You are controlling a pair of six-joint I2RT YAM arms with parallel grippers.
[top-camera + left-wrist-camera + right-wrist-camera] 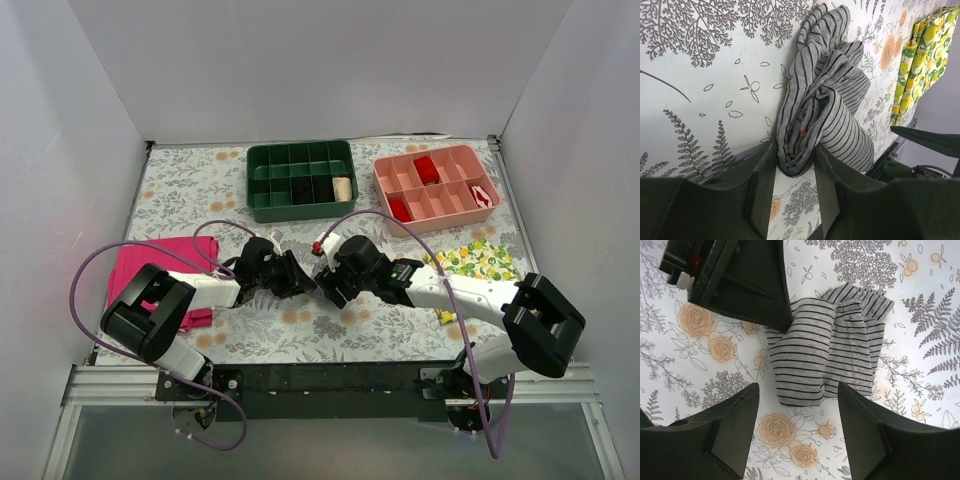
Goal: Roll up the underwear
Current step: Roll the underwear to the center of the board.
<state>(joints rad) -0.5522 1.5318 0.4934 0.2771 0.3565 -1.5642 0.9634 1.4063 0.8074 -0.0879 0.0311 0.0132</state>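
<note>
So the underwear (830, 345) was sitting mid-bench, right where the two arms met. In the overhead view it was pretty much hidden under them. It was bunched into a loose, lumpy, half-formed roll with stripes running every which way, nothing like a neat cylinder.

The left tool (795, 152) was clamped on the near end of that bundle, jaws squeezed on the fabric with a bit of orange trim peeking out between them. The right tool (797, 390) had its jaws wide apart, hovering over the bundle with nothing in them.

Handling-wise, my read: it's thin, soft, light knit, so zero stiffness. It'll flop, sag and unwind the second you let go, and it could drag along the printed bench (180, 180) instead of turning over. It's not fragile or slippery. I'd grab it at the roll's two ends, or pinch the loose outer flap and tuck it, rather than poke the middle.

Head count:
- 1 pair of underwear
- 2 arms
- 1 green tray (300, 213), upper middle of the overhead frame, with a cream roll and some dark bits I couldn't count
- 1 pink tray (425, 153), upper right, holding a few red rolls
- 1 magenta cloth (150, 262), left side
- 1 lemon-print cloth (478, 260), right side
</note>
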